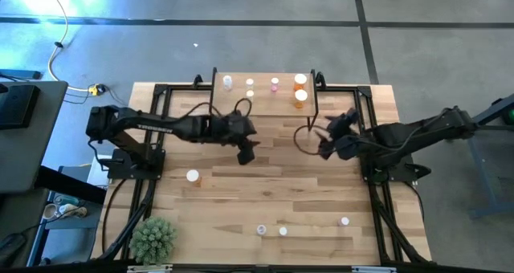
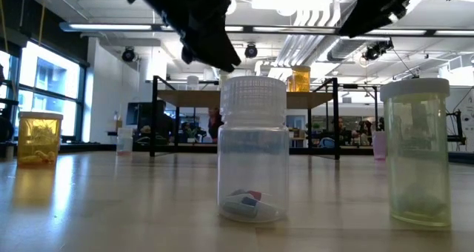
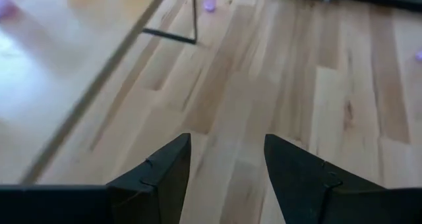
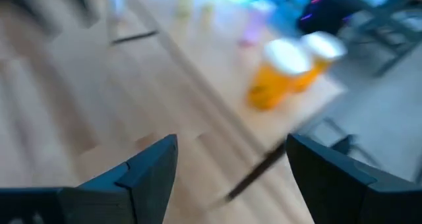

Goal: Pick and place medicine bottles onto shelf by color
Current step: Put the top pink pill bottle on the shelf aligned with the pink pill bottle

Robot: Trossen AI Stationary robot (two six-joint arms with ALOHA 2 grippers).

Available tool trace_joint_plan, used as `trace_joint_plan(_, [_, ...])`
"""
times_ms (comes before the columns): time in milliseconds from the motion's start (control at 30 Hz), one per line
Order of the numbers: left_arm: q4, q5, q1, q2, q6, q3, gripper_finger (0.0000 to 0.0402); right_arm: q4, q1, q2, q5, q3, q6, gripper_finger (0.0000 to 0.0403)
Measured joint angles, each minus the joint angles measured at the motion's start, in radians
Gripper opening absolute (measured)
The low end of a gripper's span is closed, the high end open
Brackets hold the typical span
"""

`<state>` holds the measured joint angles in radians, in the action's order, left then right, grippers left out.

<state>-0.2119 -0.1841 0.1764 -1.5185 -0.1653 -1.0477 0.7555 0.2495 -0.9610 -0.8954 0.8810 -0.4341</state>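
Observation:
The shelf (image 1: pixel 265 92) stands at the table's far edge. On its wood top stand a bluish bottle (image 1: pixel 228 82), two pale yellow ones (image 1: pixel 250 88), a pink one (image 1: pixel 275 83) and two orange ones (image 1: pixel 300 88); the orange ones also show in the right wrist view (image 4: pixel 280 76). On the table stand a larger bottle (image 1: pixel 193 175) at the left and three small ones near the front edge: clear (image 2: pixel 253 156), yellowish (image 2: pixel 418 152) and pink (image 2: pixel 379 144). My left gripper (image 3: pixel 227 145) hovers open and empty in front of the shelf (image 1: pixel 246 151). My right gripper (image 4: pixel 231 145) hovers open and empty right of it (image 1: pixel 323 143).
A small green plant (image 1: pixel 152 239) sits at the table's near left corner. The arms' black frames (image 1: pixel 128 165) run along both sides. The shelf's thin black leg (image 3: pixel 194 13) stands ahead of my left gripper. Bare wood lies between the two grippers and the near bottles.

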Motion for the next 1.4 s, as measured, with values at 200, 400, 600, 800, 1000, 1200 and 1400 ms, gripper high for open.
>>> trace_joint_plan(200, [0.251,0.010,-0.024,-0.001,-0.044,0.158,0.0184,0.157,-0.058,0.096,-0.097,0.000,-0.120,0.0275])
trace_joint_plan(400, [0.339,0.057,-0.028,-0.001,-0.050,0.216,0.0184,0.408,-0.164,0.132,-0.071,0.000,-0.426,0.0275])
trace_joint_plan(600, [0.348,0.057,-0.027,-0.001,-0.020,0.216,0.0184,0.457,-0.269,0.125,0.060,-0.001,-0.538,0.0275])
trace_joint_plan(800, [0.343,0.058,-0.028,-0.001,-0.015,0.216,0.0184,0.439,-0.377,0.125,0.170,-0.094,-0.531,0.0275])
trace_joint_plan(1000, [0.342,0.058,-0.028,-0.001,-0.015,0.216,0.0184,0.294,-0.434,0.127,0.308,-0.222,-0.459,0.0275])
trace_joint_plan(1200, [0.342,0.058,-0.028,-0.002,-0.018,0.216,0.0184,0.129,-0.470,0.127,0.414,-0.308,-0.341,0.0275])
trace_joint_plan(1400, [0.341,0.060,-0.028,-0.002,-0.061,0.216,0.0184,0.045,-0.499,0.127,0.433,-0.366,-0.272,0.0275])
